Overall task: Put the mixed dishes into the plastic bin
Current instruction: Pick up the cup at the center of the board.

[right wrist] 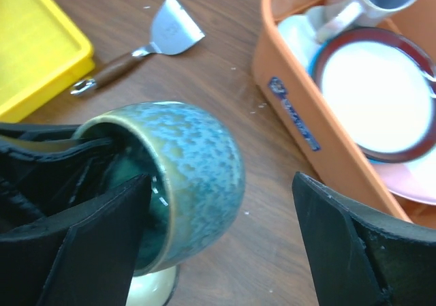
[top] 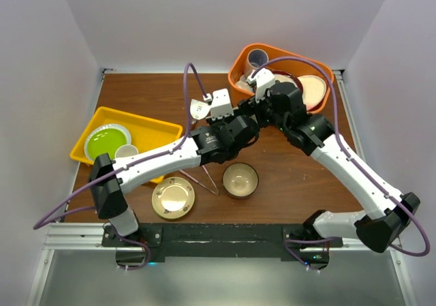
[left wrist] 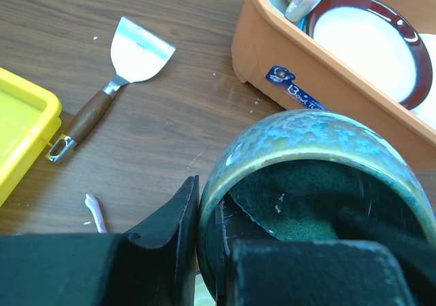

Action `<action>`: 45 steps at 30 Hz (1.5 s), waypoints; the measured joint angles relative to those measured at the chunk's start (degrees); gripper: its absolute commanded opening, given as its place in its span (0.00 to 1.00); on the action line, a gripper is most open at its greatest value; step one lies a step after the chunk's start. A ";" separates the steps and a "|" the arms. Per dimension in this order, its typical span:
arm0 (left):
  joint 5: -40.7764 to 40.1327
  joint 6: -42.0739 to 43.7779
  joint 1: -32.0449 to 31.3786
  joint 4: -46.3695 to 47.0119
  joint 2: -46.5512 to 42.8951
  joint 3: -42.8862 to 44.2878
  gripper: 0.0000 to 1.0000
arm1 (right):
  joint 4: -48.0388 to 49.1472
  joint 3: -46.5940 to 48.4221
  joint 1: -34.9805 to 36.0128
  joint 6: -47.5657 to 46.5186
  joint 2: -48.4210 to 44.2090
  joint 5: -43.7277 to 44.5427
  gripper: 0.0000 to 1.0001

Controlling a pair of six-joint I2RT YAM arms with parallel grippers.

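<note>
A teal mug (left wrist: 320, 149) hangs tilted above the brown table, just left of the orange plastic bin (left wrist: 327, 74). My left gripper (left wrist: 208, 204) is shut on the mug's rim, one finger (left wrist: 167, 217) outside and one inside. My right gripper (right wrist: 221, 183) is open around the same mug (right wrist: 197, 163). Its left finger (right wrist: 88, 251) is at the mug's mouth and its right finger (right wrist: 354, 251) stands well clear. In the top view both grippers, left (top: 251, 122) and right (top: 253, 105), meet near the bin (top: 238, 64) and hide the mug. The bin holds a lavender mug (top: 257, 58), a brown-rimmed plate (right wrist: 378, 95) and a pink plate (top: 313, 91).
A yellow tray (top: 146, 125) at the left holds a lime-green plate (top: 107, 142) and a pale cup (top: 126, 152). A bronze bowl (top: 240, 179), a gold plate (top: 173, 197) and pink tongs (top: 208, 180) lie near the front. A metal spatula (left wrist: 139, 50) lies left of the bin.
</note>
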 measured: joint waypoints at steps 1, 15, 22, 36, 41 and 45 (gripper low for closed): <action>0.00 -0.15 0.00 -0.28 0.00 0.24 0.00 | 0.22 -0.09 0.74 -0.11 0.07 2.12 0.84; -0.24 -4.02 0.59 -5.16 4.00 8.44 0.00 | 4.13 -0.46 4.94 -2.40 2.84 17.84 0.55; 0.13 -4.63 0.74 -5.51 4.63 11.47 0.00 | 7.15 -0.46 6.05 -3.04 2.80 20.28 0.20; 0.48 -4.55 0.39 -2.43 2.82 7.50 0.36 | 5.07 -0.44 5.07 -2.95 3.58 18.67 0.00; 1.16 -4.37 0.02 4.31 -1.57 2.01 0.41 | 1.11 -0.44 3.43 -1.36 4.57 13.14 0.00; 2.82 -3.82 0.22 7.87 -5.11 -1.27 0.42 | 0.42 -0.44 2.58 0.00 4.74 9.92 0.00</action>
